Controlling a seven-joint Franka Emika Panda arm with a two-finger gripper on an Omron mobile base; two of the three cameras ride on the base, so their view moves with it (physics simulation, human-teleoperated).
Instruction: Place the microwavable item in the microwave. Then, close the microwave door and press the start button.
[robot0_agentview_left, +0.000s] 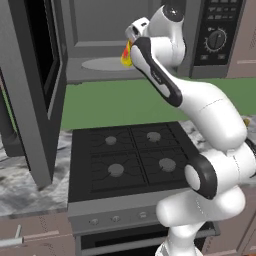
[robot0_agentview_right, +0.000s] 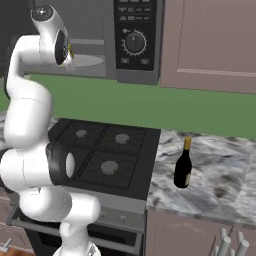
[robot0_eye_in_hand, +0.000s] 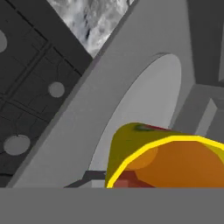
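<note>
Hand closed on cup, yellow cup (robot0_eye_in_hand: 168, 162) carried at microwave (robot0_agentview_left: 150, 30) mouth above turntable plate (robot0_eye_in_hand: 144, 113), door (robot0_agentview_left: 35, 75) swung open left for loading.

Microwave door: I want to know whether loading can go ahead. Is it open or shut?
Open. The microwave door stands swung out to the left, leaving the cavity and grey turntable plate exposed, with the yellow cup at the opening.

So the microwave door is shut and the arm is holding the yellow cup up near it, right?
Not quite. The microwave door stands open, swung out to the left in the left base view. The rest holds: the arm has the yellow cup raised at the microwave opening, above the turntable plate.
</note>
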